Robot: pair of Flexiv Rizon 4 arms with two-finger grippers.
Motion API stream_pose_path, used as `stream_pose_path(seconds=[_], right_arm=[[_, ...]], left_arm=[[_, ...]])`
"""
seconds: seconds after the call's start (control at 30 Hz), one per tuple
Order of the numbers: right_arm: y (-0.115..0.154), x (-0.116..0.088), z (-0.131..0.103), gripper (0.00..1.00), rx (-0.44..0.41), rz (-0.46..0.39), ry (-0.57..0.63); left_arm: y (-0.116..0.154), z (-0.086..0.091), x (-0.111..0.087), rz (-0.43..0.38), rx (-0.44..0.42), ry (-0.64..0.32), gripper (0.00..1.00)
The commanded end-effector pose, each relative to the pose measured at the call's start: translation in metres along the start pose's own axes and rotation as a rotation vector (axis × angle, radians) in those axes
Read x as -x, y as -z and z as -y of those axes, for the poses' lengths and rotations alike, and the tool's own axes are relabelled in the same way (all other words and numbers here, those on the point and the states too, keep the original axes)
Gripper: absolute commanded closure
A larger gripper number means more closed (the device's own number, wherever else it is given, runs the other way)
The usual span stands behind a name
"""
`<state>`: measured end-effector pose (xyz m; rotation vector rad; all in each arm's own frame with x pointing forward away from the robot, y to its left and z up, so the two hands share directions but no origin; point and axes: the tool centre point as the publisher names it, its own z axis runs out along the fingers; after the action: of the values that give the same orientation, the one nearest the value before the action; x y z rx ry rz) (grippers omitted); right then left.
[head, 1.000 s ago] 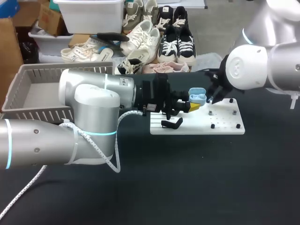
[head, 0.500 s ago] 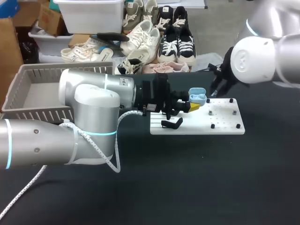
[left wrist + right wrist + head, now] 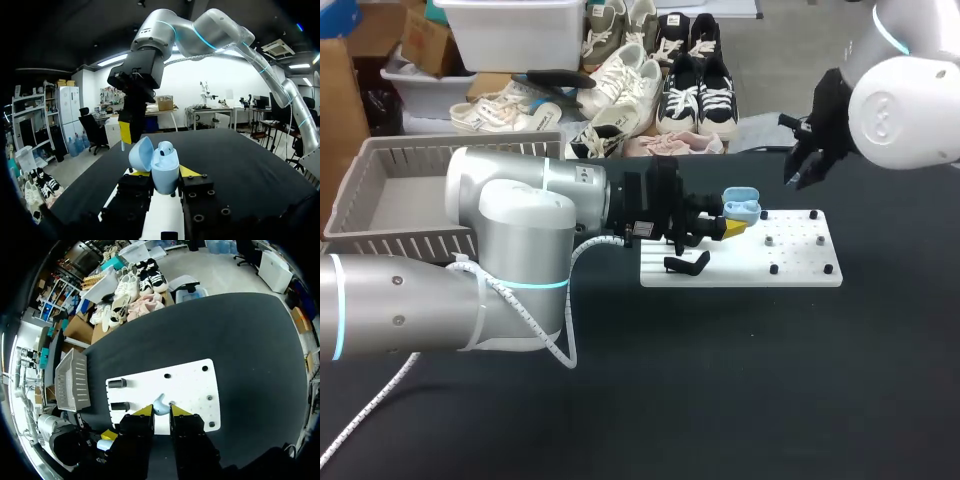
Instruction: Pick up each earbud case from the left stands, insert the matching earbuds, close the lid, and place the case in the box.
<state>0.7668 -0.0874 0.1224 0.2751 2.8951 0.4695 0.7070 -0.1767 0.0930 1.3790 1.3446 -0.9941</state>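
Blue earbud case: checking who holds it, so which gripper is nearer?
Left. The left gripper has its jaws shut on the blue earbud case; the right gripper, holding an earbud, hangs apart, raised over the white board.

Head, right wrist look down (share white board (image 3: 795,255)).

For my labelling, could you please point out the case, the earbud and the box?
case (image 3: 165,172): left wrist view, on its body
earbud (image 3: 159,404): right wrist view, on its middle
box (image 3: 400,245): head view, on its front wall
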Motion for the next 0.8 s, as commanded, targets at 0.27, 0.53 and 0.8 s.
stream_pose_path(seconds=[0.27, 0.53, 0.8], right_arm=[[0.058, -0.027, -0.029, 1.00, -0.057, 0.046, 0.102], [0.083, -0.047, -0.046, 1.00, -0.108, -0.005, 0.195], [0.087, -0.071, -0.063, 1.00, -0.156, -0.097, 0.298]], left_arm=[[0.000, 0.000, -0.001, 0.003, 0.002, -0.001, 1.00], [0.000, 0.000, -0.001, 0.003, 0.002, -0.001, 1.00], [0.000, 0.000, -0.001, 0.003, 0.002, -0.001, 1.00]])
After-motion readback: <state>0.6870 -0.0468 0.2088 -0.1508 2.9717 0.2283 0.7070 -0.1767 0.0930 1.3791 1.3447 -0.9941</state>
